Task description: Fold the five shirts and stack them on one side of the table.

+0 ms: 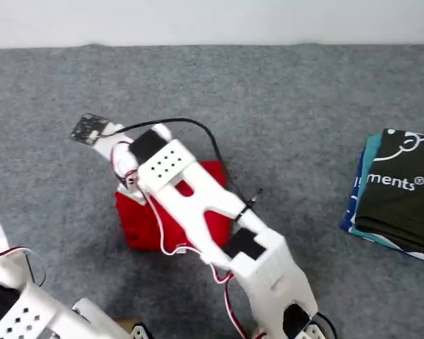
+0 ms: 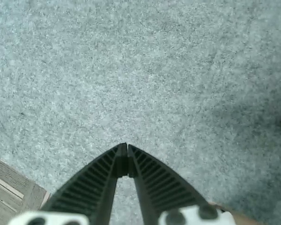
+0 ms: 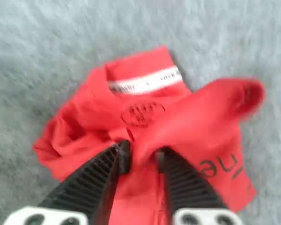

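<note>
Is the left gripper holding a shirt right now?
No, the left gripper is shut on nothing, its tips meeting above the grey table cover.

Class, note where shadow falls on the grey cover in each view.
High view: soft shade beneath the right arm, beside the red shirt. Left wrist view: darker patch of grey cover beyond the left gripper. Right wrist view: shade edging the red shirt.

Left gripper (image 2: 127, 151) closed; right gripper (image 3: 143, 151) is opening over the red shirt (image 3: 187, 117).
</note>
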`<action>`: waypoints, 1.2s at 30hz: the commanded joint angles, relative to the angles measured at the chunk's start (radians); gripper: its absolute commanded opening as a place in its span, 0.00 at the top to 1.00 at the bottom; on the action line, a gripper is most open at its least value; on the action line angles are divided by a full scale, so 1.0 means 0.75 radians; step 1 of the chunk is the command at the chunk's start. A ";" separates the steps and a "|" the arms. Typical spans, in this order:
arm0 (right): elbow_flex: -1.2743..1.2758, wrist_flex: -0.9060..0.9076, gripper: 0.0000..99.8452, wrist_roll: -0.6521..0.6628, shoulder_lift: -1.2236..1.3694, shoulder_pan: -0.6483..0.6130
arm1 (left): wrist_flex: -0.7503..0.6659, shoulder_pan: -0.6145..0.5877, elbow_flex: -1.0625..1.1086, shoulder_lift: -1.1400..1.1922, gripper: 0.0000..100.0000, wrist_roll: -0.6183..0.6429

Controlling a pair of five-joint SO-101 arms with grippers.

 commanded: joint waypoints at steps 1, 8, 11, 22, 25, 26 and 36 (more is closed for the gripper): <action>-0.297 0.085 0.71 -0.012 0.009 -0.054 | -0.035 0.008 -0.003 -0.012 0.99 -0.016; -0.559 0.410 0.90 0.051 0.015 0.007 | -0.063 0.002 0.060 -0.012 0.99 -0.014; -0.438 0.406 0.99 0.084 -0.007 0.134 | -0.063 0.002 0.062 -0.012 0.99 -0.012; 0.158 0.394 0.99 0.211 -0.056 0.337 | -0.063 0.000 0.058 -0.012 0.99 -0.006; 0.170 0.390 0.99 0.207 0.011 0.269 | -0.065 0.000 0.056 -0.012 0.99 0.037; 0.168 0.384 0.99 0.205 0.038 0.224 | -0.065 0.000 0.056 -0.012 0.99 0.041; -0.313 0.406 0.99 0.076 0.032 -0.159 | -0.065 0.000 0.056 -0.014 0.99 0.043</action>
